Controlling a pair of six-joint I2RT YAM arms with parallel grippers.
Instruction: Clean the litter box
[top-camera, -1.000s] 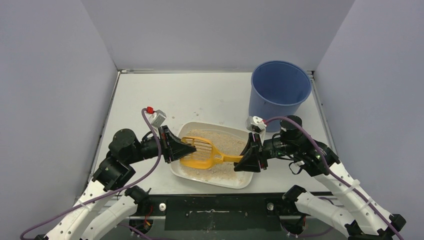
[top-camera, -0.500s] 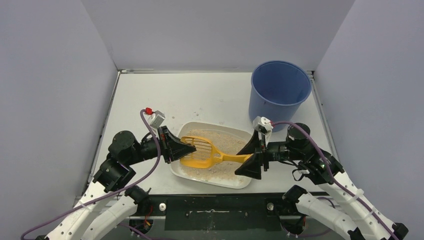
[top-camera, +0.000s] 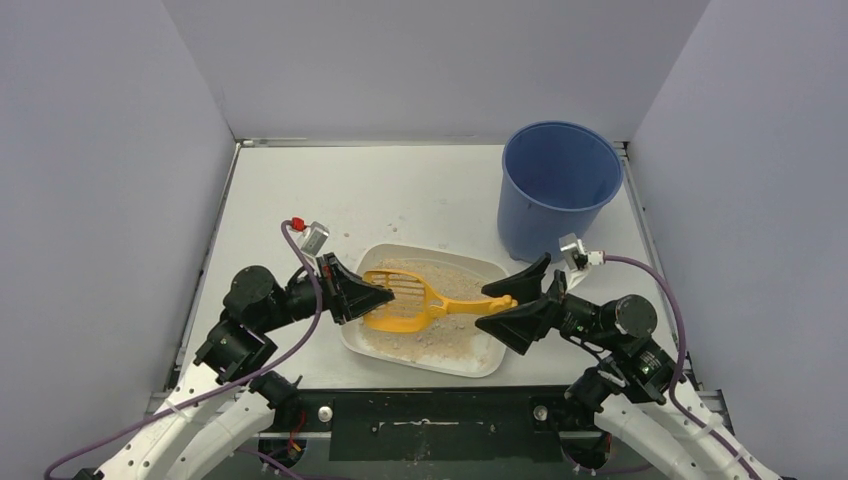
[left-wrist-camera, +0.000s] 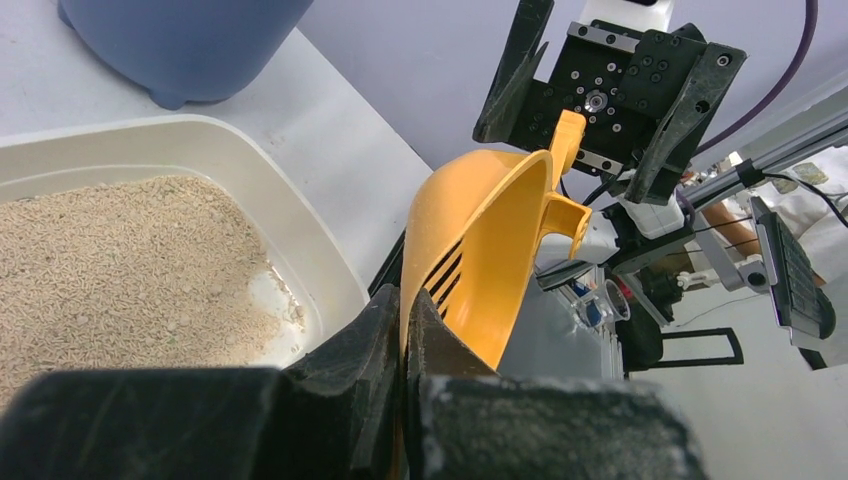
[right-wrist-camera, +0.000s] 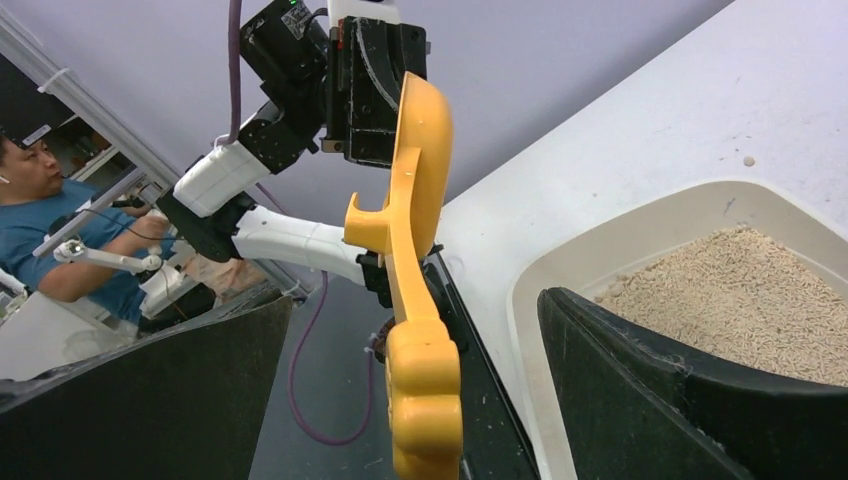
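Note:
The litter box (top-camera: 437, 250), a shallow off-white tray of beige litter (top-camera: 455, 275), lies between the arms. A yellow slotted scoop (top-camera: 405, 302) hangs level just above it. My left gripper (top-camera: 373, 293) is shut on the scoop's front lip; in the left wrist view the jaws (left-wrist-camera: 405, 310) pinch the thin yellow edge of the scoop (left-wrist-camera: 490, 250). My right gripper (top-camera: 507, 303) is open, its fingers wide on either side of the handle's end without touching it. In the right wrist view the handle (right-wrist-camera: 425, 380) stands free between the two pads of my right gripper (right-wrist-camera: 418, 300).
A tall blue bucket (top-camera: 557, 190) stands at the back right, just beyond the tray's far right corner. Stray litter grains dot the white table (top-camera: 300, 190) behind the tray. Grey walls close in the left, right and back.
The right gripper has let go of the scoop's handle and opened wide, and its arm has drawn back to the right. The left gripper keeps hold of the scoop's lip.

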